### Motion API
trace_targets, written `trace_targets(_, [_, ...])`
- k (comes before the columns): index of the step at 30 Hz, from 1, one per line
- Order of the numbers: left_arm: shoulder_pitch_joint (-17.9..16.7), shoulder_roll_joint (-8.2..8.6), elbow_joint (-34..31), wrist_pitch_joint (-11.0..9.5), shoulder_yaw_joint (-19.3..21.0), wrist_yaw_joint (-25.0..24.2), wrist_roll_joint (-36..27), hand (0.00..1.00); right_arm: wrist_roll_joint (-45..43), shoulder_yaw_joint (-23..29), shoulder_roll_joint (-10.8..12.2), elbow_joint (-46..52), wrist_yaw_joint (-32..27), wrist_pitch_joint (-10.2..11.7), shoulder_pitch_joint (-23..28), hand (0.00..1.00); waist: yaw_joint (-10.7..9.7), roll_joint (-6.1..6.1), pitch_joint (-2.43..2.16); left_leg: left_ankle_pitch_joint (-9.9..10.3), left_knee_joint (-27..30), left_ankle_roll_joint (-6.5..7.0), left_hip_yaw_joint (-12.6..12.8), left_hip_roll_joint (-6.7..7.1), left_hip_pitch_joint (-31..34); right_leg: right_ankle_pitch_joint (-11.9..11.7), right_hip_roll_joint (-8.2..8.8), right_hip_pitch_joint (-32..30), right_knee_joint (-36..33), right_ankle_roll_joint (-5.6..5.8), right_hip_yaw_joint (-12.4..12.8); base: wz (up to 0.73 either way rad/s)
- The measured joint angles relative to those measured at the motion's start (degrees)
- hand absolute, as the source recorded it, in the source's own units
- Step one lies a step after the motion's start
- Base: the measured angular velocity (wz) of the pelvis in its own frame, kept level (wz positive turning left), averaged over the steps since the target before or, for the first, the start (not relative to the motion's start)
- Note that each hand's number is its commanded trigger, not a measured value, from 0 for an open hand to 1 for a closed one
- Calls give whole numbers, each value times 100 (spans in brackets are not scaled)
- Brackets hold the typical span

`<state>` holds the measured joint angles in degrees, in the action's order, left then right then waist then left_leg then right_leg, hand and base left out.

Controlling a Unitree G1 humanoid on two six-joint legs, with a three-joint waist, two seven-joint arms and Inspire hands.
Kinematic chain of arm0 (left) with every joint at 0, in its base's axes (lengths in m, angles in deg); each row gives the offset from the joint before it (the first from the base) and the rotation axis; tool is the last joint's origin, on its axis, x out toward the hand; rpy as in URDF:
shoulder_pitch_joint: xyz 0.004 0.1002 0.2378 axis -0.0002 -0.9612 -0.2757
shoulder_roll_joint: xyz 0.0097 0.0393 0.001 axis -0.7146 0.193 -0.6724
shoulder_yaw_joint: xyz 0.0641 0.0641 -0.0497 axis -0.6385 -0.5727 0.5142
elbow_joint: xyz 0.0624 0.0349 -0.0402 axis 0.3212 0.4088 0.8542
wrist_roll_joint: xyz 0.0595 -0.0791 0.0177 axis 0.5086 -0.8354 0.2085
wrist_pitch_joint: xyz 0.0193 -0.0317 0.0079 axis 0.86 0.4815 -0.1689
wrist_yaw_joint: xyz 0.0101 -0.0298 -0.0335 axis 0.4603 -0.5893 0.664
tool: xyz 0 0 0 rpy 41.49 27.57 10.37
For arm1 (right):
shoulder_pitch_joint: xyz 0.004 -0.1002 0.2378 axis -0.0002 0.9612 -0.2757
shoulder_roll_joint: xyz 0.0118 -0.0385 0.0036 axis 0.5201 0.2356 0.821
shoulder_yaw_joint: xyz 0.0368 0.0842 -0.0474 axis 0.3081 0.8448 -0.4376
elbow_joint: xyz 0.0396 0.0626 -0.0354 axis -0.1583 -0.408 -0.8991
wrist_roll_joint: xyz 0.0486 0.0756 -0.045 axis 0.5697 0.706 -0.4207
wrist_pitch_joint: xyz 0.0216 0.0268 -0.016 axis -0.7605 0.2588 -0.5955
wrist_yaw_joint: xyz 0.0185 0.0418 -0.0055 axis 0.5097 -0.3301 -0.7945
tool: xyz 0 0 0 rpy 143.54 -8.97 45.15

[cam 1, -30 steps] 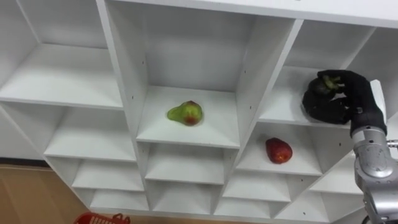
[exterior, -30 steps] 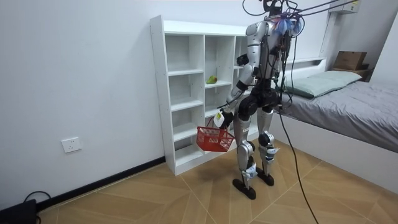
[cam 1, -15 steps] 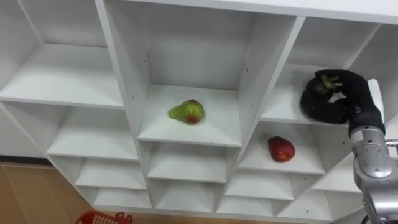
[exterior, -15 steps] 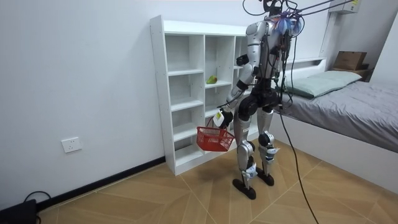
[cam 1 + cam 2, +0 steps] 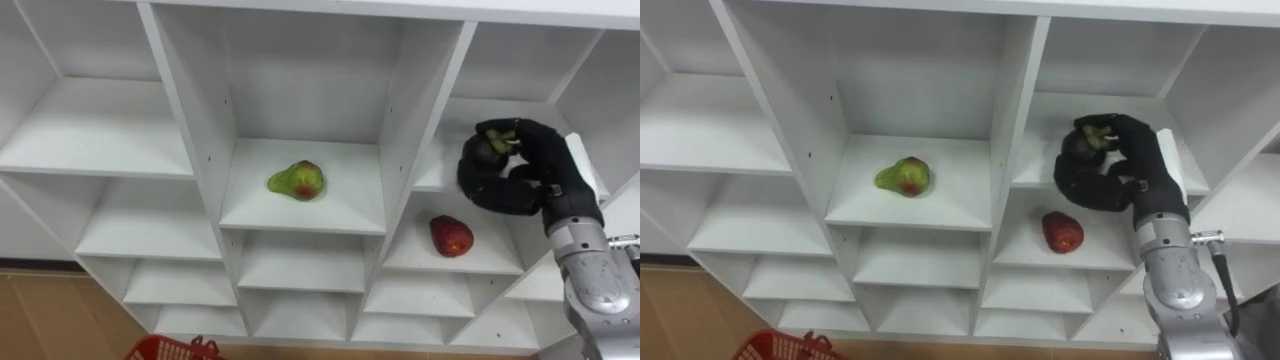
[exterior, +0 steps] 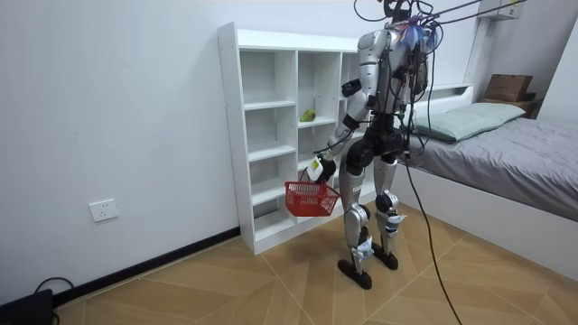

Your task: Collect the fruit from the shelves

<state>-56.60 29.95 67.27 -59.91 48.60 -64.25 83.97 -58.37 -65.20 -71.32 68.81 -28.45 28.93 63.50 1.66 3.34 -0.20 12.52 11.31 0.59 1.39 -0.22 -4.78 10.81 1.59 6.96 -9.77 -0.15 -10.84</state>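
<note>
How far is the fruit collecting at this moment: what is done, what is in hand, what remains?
Done: nothing I can confirm; the red basket, hanging from the left hand, hides its inside. In hand: the right hand grips a green fruit. Left: the pear and the red fruit on the closet shelves.

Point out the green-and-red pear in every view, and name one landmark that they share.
Left eye view: pear on the closet's middle shelf, just left of centre.
Right eye view: pear on the same shelf, further left.
Room view: pear, a small green spot in the closet's middle column.
Shared landmark: the red basket, at the bottom edge in both eye views, below the pear in the room view.
</note>
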Motion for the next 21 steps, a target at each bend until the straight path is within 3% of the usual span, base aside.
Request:
trace_targets(7, [42,7,-60,-216,-127,-1,-131,100,264,-131,373,479,631,39,329,100,-123,-4,3,2,-2,-1,81,-17,14,-7,-13,-55,-14,-12,104,-7])
trace_targets(10, [63,21,-48,-287,-191,-4,-140,100,446,-236,402,546,846,40,337,100,-144,-43,14,3,-2,0,170,-37,42,-10,-20,-159,-96,-16,162,-15])
trace_targets(15, [108,19,-46,-289,-418,-126,-139,100,589,-414,457,861,1186,35,565,100,-146,-103,-18,3,8,1,177,-39,122,-15,-31,-238,-95,-23,220,-1])
trace_targets(17, [105,28,-46,-289,-539,-142,-146,100,597,-453,527,893,1205,33,657,100,-144,-157,-50,3,-1,0,224,-45,137,-16,-40,-282,-103,-25,269,-9])
trace_targets(21, [152,13,-48,-288,-686,-147,-233,100,568,-520,519,889,1377,12,767,100,-174,-213,-46,3,-3,-1,253,-54,166,-18,-49,-327,-112,-29,282,-4])
